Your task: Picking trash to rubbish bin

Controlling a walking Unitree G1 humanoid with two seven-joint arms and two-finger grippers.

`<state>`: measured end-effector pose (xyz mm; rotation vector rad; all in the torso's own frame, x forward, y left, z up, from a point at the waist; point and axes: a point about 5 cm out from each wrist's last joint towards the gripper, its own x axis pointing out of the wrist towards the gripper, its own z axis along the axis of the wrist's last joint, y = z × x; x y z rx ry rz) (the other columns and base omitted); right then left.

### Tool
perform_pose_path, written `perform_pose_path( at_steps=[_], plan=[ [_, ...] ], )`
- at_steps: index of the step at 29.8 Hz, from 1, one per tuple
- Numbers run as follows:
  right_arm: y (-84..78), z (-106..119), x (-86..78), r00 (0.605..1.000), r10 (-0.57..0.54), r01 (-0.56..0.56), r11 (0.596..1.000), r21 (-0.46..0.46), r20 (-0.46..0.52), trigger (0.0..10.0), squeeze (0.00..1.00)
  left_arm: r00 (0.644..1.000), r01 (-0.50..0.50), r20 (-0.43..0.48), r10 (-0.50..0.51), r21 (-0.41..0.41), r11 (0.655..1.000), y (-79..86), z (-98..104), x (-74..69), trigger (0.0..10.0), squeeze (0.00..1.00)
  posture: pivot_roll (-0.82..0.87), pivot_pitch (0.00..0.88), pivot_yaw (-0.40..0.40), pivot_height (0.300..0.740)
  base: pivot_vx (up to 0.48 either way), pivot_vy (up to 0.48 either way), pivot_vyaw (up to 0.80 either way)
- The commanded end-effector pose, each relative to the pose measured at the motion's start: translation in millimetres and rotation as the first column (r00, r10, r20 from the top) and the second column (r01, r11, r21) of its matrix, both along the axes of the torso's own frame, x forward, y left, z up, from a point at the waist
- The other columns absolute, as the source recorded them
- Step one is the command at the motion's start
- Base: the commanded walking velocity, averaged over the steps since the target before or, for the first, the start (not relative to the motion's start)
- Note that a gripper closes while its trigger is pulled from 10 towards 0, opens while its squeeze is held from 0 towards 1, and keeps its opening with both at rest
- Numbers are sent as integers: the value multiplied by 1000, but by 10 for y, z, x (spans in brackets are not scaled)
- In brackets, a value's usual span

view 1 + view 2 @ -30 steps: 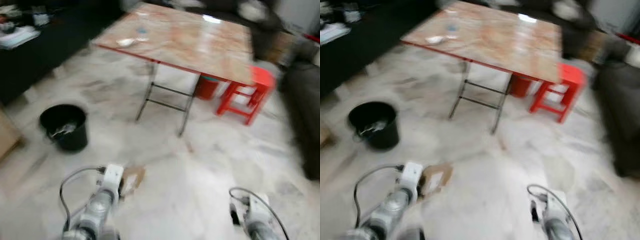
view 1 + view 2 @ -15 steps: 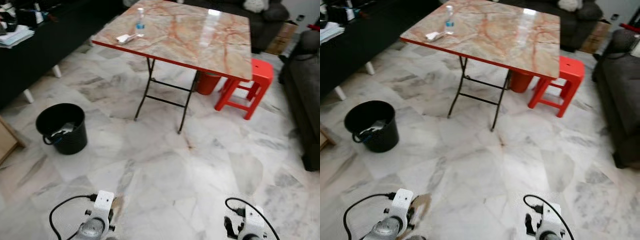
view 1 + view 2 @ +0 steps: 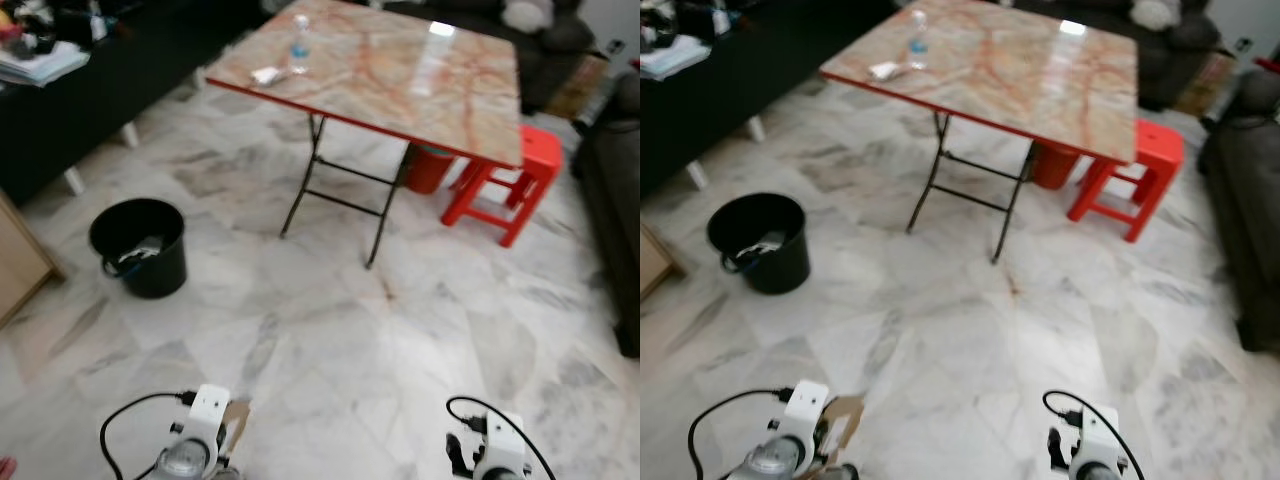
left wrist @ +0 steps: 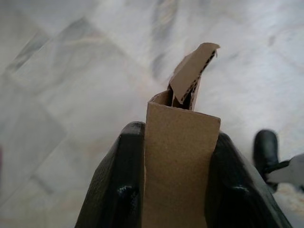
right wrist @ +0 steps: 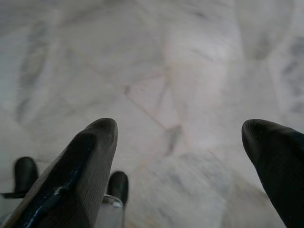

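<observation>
On the marble floor (image 3: pixel 330 350) we count one black bin (image 3: pixel 138 246) at far left, one folding table (image 3: pixel 400 75) ahead with one bottle (image 3: pixel 299 45) and one crumpled scrap (image 3: pixel 266 75) on it, one red stool (image 3: pixel 505 180) right of it. Our left gripper (image 4: pixel 173 142) pinches one cardboard piece (image 4: pixel 178 161) between both fingers, low, well short of the bin. Our right gripper (image 5: pixel 178 137) hangs spread wide, holding nothing, over bare floor.
</observation>
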<state>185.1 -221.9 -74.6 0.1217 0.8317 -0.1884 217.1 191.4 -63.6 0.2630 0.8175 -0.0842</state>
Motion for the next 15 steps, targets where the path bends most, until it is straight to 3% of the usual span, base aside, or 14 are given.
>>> perform_pose_path(
  at_steps=[1,2,12,15],
  plan=[
    [-62,-32,-90,999,-24,24,1000,-5,-27,10000,0,1000,1,-23,-1,-1,1000,-46,-32,-35,10000,0,49,119,-151,740,0,0,794],
    [-62,-32,-90,999,-24,24,1000,-5,-27,10000,0,1000,1,-23,-1,-1,1000,-46,-32,-35,10000,0,49,119,-151,740,0,0,794],
    [-65,-33,-93,999,-31,31,1000,3,-29,10000,0,1000,-6,-22,6,-3,1000,-48,-34,-38,10000,0,50,122,-152,740,0,0,0],
    [-65,-33,-95,999,-10,9,1000,-9,-31,10000,0,1000,-9,-24,9,-2,1000,-47,-38,-45,10000,0,50,123,-153,740,249,0,0]
  ],
)
